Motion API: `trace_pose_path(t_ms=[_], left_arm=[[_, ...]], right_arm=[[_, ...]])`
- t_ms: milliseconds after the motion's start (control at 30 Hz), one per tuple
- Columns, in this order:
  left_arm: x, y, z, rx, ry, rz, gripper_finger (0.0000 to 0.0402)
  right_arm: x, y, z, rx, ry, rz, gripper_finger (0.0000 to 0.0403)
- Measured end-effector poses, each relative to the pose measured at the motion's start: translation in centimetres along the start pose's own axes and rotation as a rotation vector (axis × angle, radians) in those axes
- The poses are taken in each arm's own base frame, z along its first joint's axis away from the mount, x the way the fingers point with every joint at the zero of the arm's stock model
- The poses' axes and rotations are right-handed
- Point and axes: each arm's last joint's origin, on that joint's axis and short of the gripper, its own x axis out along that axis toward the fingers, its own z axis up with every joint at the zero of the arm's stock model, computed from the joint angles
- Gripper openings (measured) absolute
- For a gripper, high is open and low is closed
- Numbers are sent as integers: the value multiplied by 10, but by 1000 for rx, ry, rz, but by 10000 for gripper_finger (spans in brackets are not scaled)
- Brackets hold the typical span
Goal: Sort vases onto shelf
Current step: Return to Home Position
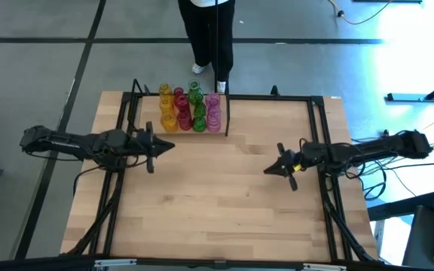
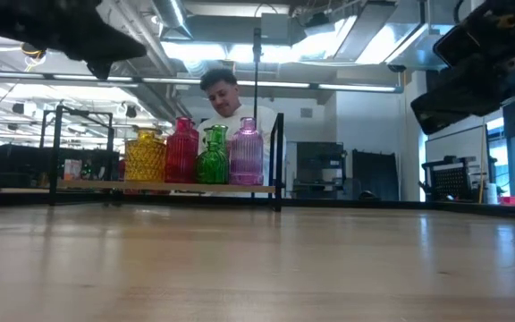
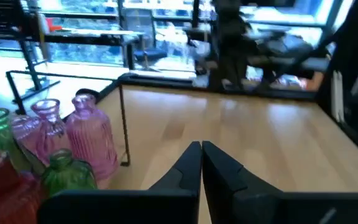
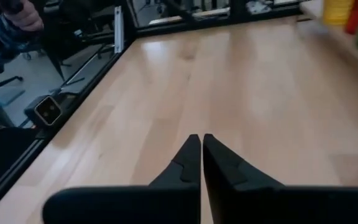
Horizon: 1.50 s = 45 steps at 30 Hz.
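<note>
A pale, fine-grained wooden table (image 1: 224, 203) framed in black metal stands on a grey floor (image 1: 36, 68) crossed by dark lines. The room behind the shelf is an open workshop with bright ceiling lights.

The shelf (image 2: 88, 186) is a low light-wood board held by thin black rods, with a black upright divider (image 1: 227, 117) at one end. It sits at the table's far edge. On it stand the vases (image 1: 191, 111), ribbed translucent bulbs with narrow necks, packed in rows by colour: yellow farthest from the divider, then red, then green, with pink right against it.

A person (image 1: 209, 38) in dark trousers stands just behind the shelf.

The left gripper (image 1: 170, 144) hangs above the table just in front of the shelf, its fingers pressed together on nothing. The right gripper (image 1: 268, 171) is well apart from the shelf, past the divider end, and is likewise pressed together and empty.
</note>
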Motion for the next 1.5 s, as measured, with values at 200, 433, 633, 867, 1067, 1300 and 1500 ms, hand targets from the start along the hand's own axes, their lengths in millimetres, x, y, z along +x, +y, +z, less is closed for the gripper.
trace_pose_path(t_ms=[200, 433, 633, 867, 1067, 1300, 1500], left_arm=[[-11, 5, -7, 8, -48, -122, 1], [-15, 14, -36, -30, -149, -181, 1], [-20, 18, -55, -65, -204, -163, 1], [-26, 19, -59, -88, -223, -137, 1], [-30, 17, -58, -97, -249, -173, 1], [-28, 20, -63, -92, -204, -87, 1], [-28, 20, -63, -118, -195, -91, 1]], right_arm=[[-21, -11, -2, -1, -65, -36, 7], [-37, -16, -10, 1, -202, -73, 7], [-46, -15, -15, 42, -295, -114, 8], [-55, -14, -19, 76, -326, -210, 7], [-60, -11, -16, 79, -375, -179, 7], [-60, -11, -17, 77, -374, -180, 7], [-60, -12, -17, 162, -377, -165, 7]])
